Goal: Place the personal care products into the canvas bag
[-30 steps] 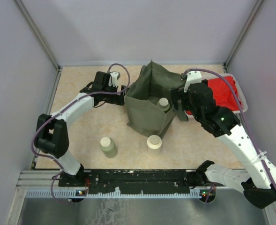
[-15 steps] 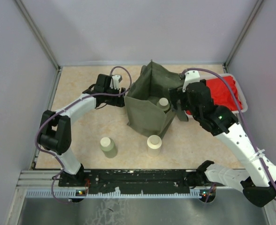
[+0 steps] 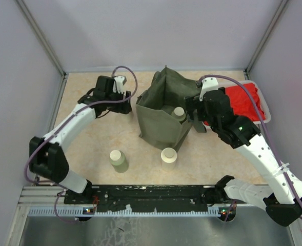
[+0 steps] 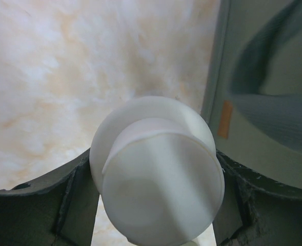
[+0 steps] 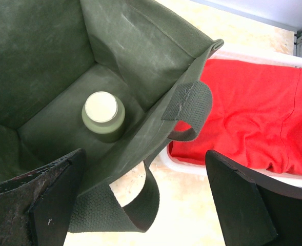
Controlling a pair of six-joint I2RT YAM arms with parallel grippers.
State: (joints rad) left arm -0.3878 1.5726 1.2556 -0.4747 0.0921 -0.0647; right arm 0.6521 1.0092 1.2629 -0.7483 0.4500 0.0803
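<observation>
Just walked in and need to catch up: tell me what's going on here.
The robot is packing small bottles into the olive canvas bag. The left tool is shut on a cream-capped bottle just beside the bag's left wall. The right tool hangs open over the bag's right rim, by a strap handle. One bottle stands inside the bag; two more bottles wait on the table in front.

The top camera looked down from high on the near side of the canvas bag (image 3: 158, 125), which sat mid-frame. The left wrist camera faced down, very close, just left of the bag. The right wrist camera peered into the bag from above. All three shared the bag.
</observation>
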